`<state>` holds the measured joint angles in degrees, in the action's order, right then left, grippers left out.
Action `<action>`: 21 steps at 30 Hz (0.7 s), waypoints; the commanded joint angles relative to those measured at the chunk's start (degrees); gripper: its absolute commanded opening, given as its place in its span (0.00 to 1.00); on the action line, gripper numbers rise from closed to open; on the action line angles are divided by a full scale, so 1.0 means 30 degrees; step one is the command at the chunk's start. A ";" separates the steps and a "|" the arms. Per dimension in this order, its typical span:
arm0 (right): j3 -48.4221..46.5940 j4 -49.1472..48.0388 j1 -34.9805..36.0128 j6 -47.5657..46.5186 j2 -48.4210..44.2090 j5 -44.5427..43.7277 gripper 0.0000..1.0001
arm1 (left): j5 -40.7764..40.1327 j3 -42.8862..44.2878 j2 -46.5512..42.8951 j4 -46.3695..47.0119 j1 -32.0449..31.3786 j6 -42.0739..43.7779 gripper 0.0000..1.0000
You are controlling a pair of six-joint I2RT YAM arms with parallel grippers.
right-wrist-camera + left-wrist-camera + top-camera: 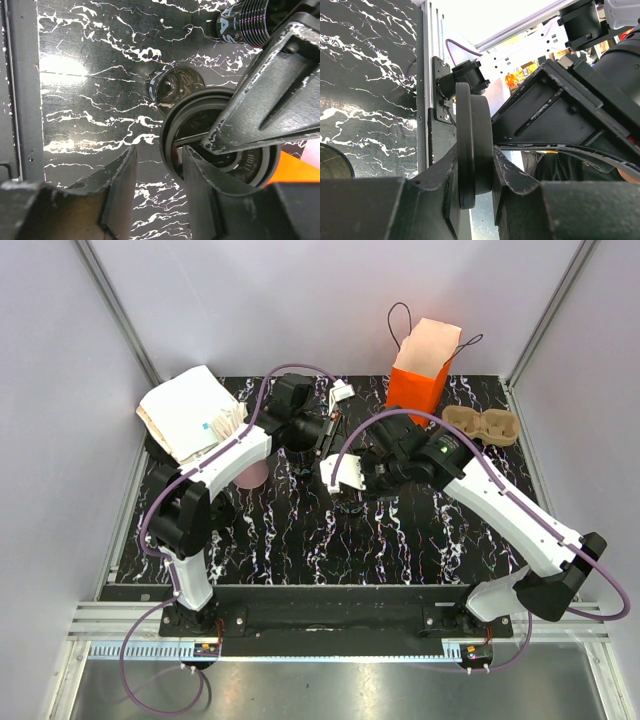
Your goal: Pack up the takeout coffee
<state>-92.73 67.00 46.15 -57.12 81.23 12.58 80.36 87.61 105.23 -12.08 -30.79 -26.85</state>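
Note:
My left gripper (475, 162) is shut on a dark round lid (472, 125), held edge-on above the table. In the right wrist view the same lid (220, 135) hangs face-on, with the left gripper's finger (270, 90) across it. My right gripper (159, 155) is open just beside the lid's near rim, which lies against its right finger (200, 190). Table and the lid's rim show between its jaws. A black cup without a lid (177, 87) stands on the table below. A lidded takeout coffee is out of view. The orange bag (420, 370) stands open at the back.
A brown cup carrier (480, 425) lies right of the bag. A pink cup (250, 475) and a stack of white paper (190, 410) sit at the left. Both grippers (325, 435) (345, 488) meet mid-table. A dark cup rim (332, 162) shows low left.

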 commanded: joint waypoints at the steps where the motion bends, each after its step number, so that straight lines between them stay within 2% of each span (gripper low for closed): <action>1: 0.0323 -0.1006 0.0202 0.0174 -0.0036 -0.0736 0.45 | 0.0840 -0.0083 -0.0243 0.1065 -0.0051 -0.0452 0.17; 12: 0.0734 -0.1738 0.0232 0.0232 -0.0153 -0.1263 0.29 | 0.1310 -0.0815 -0.0418 0.3585 -0.0051 -0.2445 0.17; 21: 0.0763 -0.1651 0.0348 0.0261 -0.0300 -0.1263 0.07 | 0.1369 -0.0845 -0.0419 0.3967 -0.0051 -0.2797 0.17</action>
<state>-90.72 63.51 46.63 -56.97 81.23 10.11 80.79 84.79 105.23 -3.49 -30.76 -33.52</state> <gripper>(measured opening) 0.115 0.267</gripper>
